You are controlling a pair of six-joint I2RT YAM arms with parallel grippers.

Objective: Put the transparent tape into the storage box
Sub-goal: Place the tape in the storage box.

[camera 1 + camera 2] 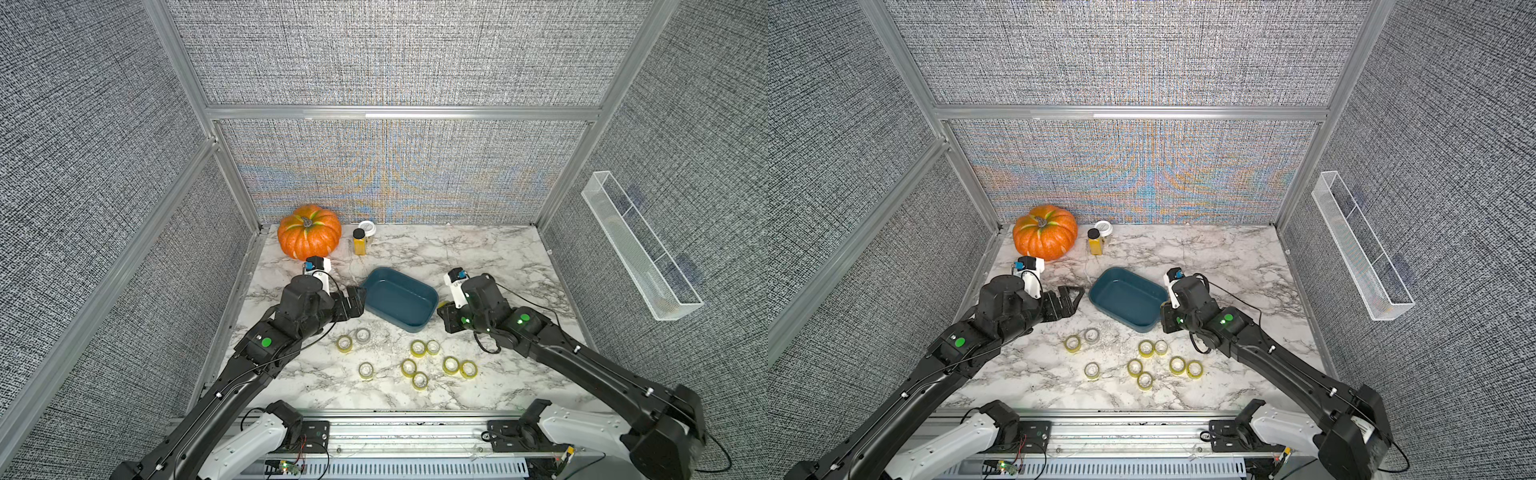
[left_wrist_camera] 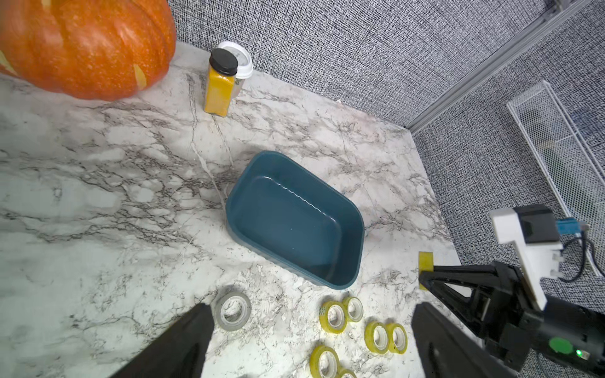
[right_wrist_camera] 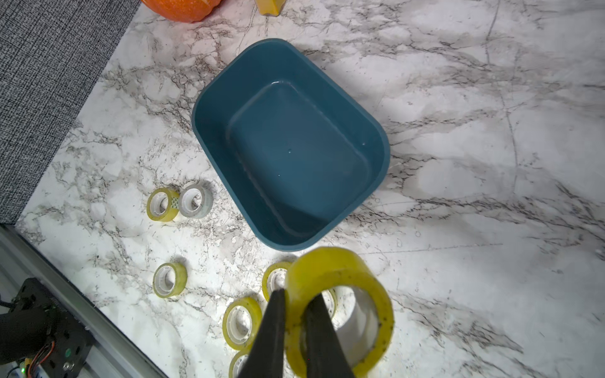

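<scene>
The storage box (image 1: pixel 399 299) (image 1: pixel 1128 299) is a shallow dark teal tub lying empty mid-table, also seen in the wrist views (image 2: pixel 294 219) (image 3: pixel 288 144). My right gripper (image 3: pixel 296 294) is shut on a yellowish transparent tape roll (image 3: pixel 340 271), one finger inside the ring and one outside. It hangs just off the box's right near corner (image 1: pixel 444 309) (image 2: pixel 425 275), outside the rim. My left gripper (image 2: pixel 309 311) (image 1: pixel 357 297) stands open and empty by the box's left end. Several more tape rolls (image 1: pixel 415 365) lie on the marble in front of the box.
An orange pumpkin (image 1: pixel 309 232), a yellow spice jar (image 1: pixel 359 242) and a white-lidded cup (image 1: pixel 367 227) stand at the back left. A greyish tape roll (image 2: pixel 233 310) lies near my left fingers. A long white mesh divided basket (image 1: pixel 640 249) hangs on the right wall.
</scene>
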